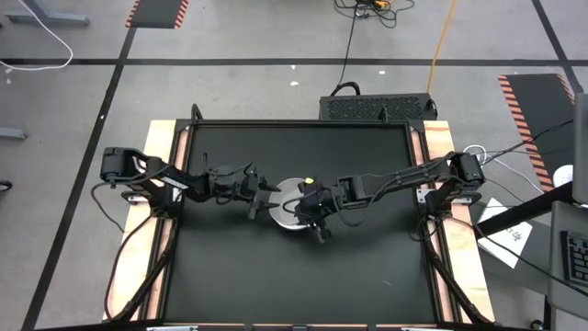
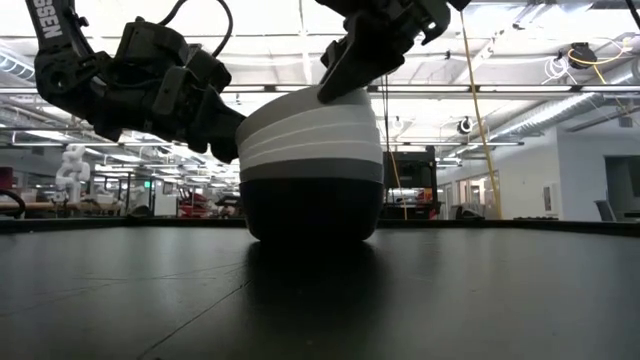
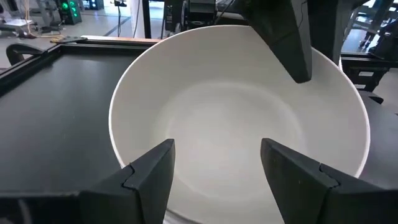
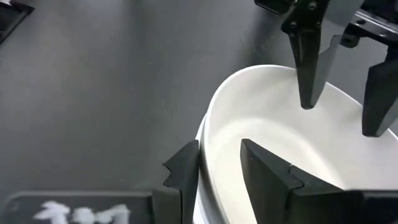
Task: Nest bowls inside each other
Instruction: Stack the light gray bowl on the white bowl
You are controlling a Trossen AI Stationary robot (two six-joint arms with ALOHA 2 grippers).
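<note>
The bowls stand nested in one stack (image 1: pixel 288 199) at the table's middle. In the low view a black bowl (image 2: pixel 312 212) is at the bottom, a grey one (image 2: pixel 312 171) sits in it, and white ones (image 2: pixel 312 130) lie above. My right gripper (image 4: pixel 221 155) is open at the stack's near right rim, one finger inside the top white bowl (image 4: pixel 292 143) and one outside. My left gripper (image 3: pixel 217 162) is open at the stack's left side, its fingers reaching over the top bowl's left rim (image 3: pixel 115 124). My right gripper comes slanting down from the right, its fingertips level with the top bowl's rim (image 4: pixel 204 146); I cannot tell whether they touch it. My left gripper comes level from the left; I cannot tell whether it touches the stack.
The black table mat (image 1: pixel 230 267) lies bare around the stack, with raised wooden edges on the left (image 1: pixel 161 147) and right (image 1: pixel 432 147). A black box (image 1: pixel 377 108) stands beyond the far edge.
</note>
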